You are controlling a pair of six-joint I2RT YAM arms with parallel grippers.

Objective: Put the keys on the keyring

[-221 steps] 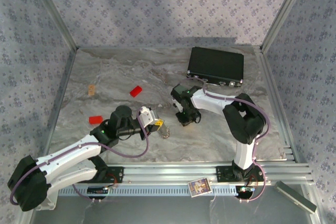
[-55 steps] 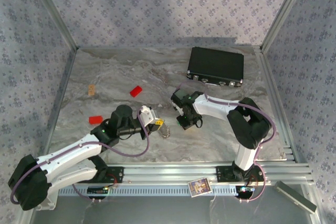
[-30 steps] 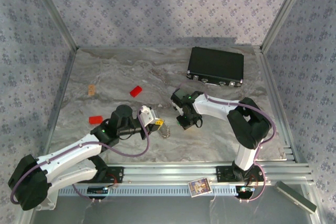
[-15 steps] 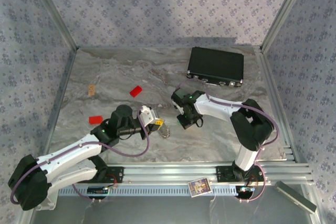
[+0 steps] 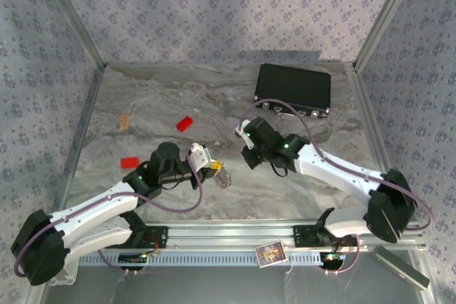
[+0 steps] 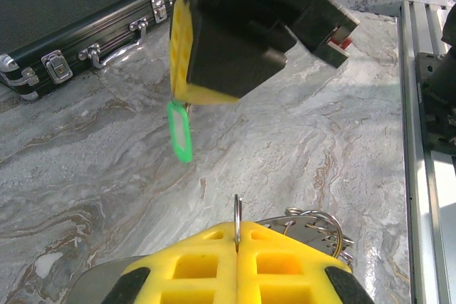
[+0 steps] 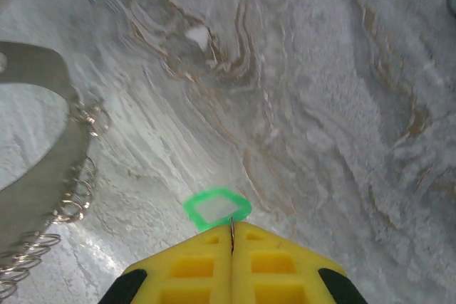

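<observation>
Key [image 6: 179, 132] green plastic, keyring [image 6: 237, 213] thin wire

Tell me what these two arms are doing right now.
The left gripper is shut on the keyring, holding it edge-up with its chain trailing beside the fingers. The right gripper is shut on the green key and holds it over the marble table, close to the ring but apart from it. The key is not on the ring yet.
</observation>
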